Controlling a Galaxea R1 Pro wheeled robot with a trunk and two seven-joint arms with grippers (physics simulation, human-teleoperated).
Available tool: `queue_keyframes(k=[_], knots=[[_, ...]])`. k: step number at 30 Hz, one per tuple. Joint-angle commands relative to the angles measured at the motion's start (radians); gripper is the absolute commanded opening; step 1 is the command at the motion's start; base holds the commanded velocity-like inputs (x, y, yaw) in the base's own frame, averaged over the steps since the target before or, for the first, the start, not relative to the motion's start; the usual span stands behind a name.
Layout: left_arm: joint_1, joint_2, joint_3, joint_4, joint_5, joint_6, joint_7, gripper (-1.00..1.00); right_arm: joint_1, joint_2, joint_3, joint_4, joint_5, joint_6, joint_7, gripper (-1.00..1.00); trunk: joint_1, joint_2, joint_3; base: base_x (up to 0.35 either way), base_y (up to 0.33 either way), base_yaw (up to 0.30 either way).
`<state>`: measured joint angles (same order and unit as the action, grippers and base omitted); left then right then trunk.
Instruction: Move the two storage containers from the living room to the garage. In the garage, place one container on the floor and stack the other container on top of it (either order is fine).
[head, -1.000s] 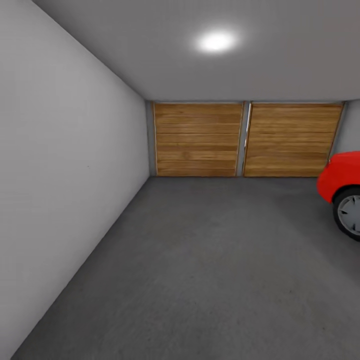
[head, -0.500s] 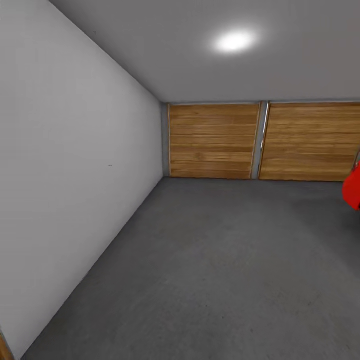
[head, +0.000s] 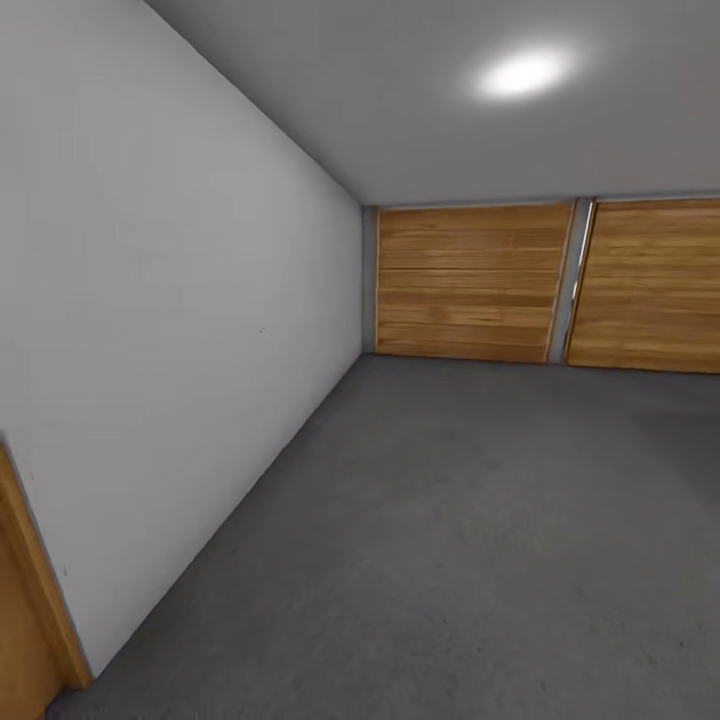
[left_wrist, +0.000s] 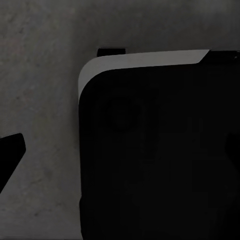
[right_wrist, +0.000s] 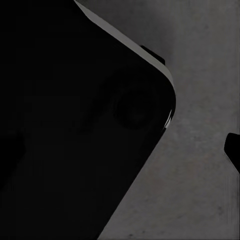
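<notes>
I am in the garage, facing its rough dark grey floor (head: 480, 520) and the wood-plank door (head: 470, 282) at the far end. The two storage containers are out of view. In the left wrist view my left gripper (left_wrist: 120, 155) hangs over the floor (left_wrist: 40, 75), one dark finger (left_wrist: 10, 152) at the picture's edge, the jaws wide apart and holding nothing. In the right wrist view my right gripper (right_wrist: 120, 150) is likewise open and empty, with one finger (right_wrist: 233, 150) at the edge.
A pale grey wall (head: 170, 330) runs along the left, with a wooden door frame (head: 25, 600) at its near end. A second plank panel (head: 650, 290) stands right of the first. My black base (left_wrist: 160, 150) sits under both grippers.
The whole head view has swung to the left: the plank doors slid right, the red car left the picture, and a wooden door frame came in at the lower left.
</notes>
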<state>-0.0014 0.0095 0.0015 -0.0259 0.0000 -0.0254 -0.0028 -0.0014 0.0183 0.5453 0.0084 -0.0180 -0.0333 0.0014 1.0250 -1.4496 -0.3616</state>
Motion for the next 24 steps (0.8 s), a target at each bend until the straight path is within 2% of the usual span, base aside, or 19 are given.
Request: queue_keyframes(k=[1, 24], knots=[[0.0, 0.0, 0.0, 0.0, 0.0, -0.002, 0.0, 1.0, 0.0, 0.0, 0.002, 0.001, -0.002, -0.004, 0.0, 1.0, 0.0, 0.0, -0.001, 0.0, 0.0, 0.274], [0.0, 0.0, 0.0, 0.0, 0.0, -0.002, 0.0, 1.0, 0.0, 0.0, 0.002, 0.001, -0.002, -0.004, 0.0, 1.0, 0.0, 0.0, -0.001, 0.0, 0.0, 0.274]])
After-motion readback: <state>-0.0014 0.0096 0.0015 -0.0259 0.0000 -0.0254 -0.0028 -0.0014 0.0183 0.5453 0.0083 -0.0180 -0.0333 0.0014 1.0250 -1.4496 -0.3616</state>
